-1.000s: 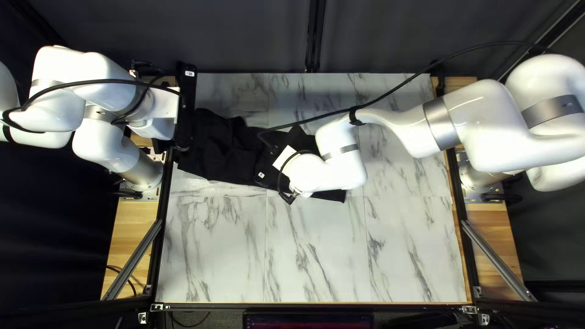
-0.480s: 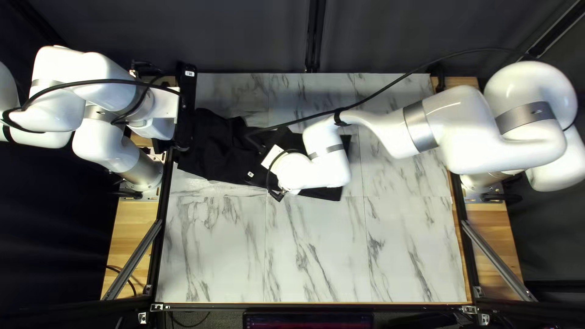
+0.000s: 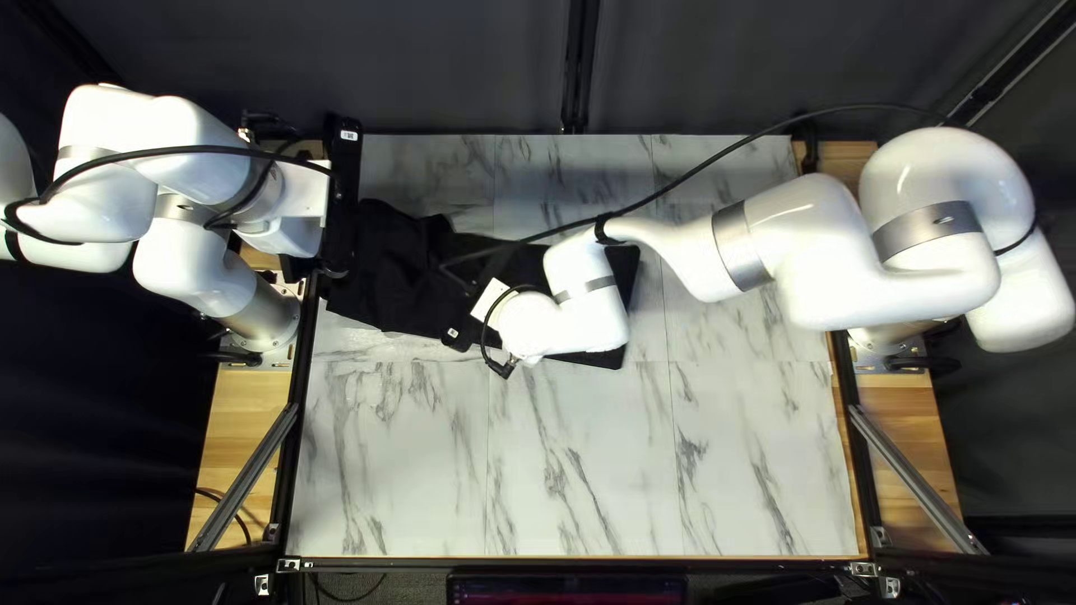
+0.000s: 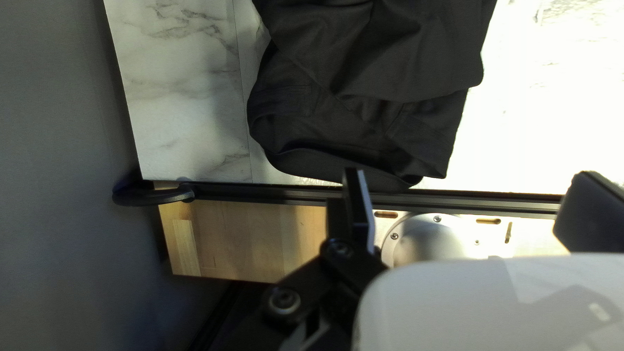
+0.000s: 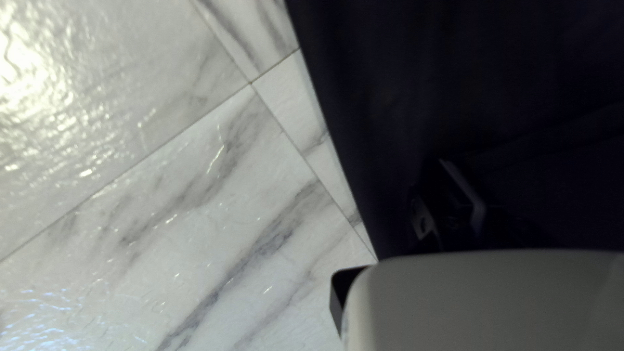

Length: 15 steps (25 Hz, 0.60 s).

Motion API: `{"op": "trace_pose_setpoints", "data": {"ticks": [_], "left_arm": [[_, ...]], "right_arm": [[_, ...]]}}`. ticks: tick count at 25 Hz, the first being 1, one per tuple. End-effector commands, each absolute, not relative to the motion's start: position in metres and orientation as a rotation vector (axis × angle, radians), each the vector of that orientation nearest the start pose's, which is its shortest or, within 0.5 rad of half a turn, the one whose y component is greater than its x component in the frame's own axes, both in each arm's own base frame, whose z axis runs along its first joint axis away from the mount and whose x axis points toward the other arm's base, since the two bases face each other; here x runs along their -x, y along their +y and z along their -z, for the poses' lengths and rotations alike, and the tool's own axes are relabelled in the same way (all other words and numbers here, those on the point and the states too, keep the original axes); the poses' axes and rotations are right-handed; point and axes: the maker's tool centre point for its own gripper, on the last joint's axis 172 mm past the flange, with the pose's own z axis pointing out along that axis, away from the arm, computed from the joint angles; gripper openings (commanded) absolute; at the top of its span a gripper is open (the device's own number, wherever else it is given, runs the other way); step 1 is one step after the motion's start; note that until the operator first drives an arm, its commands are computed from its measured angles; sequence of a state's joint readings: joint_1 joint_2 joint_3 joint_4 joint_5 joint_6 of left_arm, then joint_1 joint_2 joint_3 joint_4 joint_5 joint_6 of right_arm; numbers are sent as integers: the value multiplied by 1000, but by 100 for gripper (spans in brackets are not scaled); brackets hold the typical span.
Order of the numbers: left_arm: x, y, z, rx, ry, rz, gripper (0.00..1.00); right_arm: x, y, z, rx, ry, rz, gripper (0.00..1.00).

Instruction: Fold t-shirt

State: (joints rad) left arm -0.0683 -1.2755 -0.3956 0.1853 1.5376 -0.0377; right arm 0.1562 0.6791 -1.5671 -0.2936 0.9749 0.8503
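The black t-shirt (image 3: 398, 269) lies on the marble-patterned table (image 3: 572, 471), as a long narrow shape from the left edge to about the middle, and more to the far side than to the near side. Its left part is full of creases and soft folds, while its right end looks flatter, with a quite straight edge.

The left hand (image 3: 344, 185) is over the left edge of the table, at the left end of the t-shirt. It is released: in its wrist view the two fingers (image 4: 356, 205) stand wide apart, and the t-shirt is ahead of them. One fingertip overlaps the rounded end of the cloth in this view, but I cannot tell if they touch. Behind this end there is a black rail (image 4: 279, 193), and next to it a wooden board (image 4: 247, 240).

The right arm (image 3: 829, 263) reaches across to the left, and the right hand (image 3: 462, 316) is at the middle part of the t-shirt. Dark cloth is around it in its wrist view. I cannot tell if this hand is released or is grasping the cloth.
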Motion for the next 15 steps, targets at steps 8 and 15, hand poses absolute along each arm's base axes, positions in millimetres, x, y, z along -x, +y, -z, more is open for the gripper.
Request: {"op": "trace_pose_setpoints", "data": {"ticks": [8, 15], "left_arm": [[-190, 36, -260, 2956, 36, 212, 100], [-190, 36, -260, 2956, 36, 212, 100]], "right_arm": [[-532, -16, -109, 3214, 853, 98, 100], [-511, -65, -123, 3140, 628, 178, 100]]}}
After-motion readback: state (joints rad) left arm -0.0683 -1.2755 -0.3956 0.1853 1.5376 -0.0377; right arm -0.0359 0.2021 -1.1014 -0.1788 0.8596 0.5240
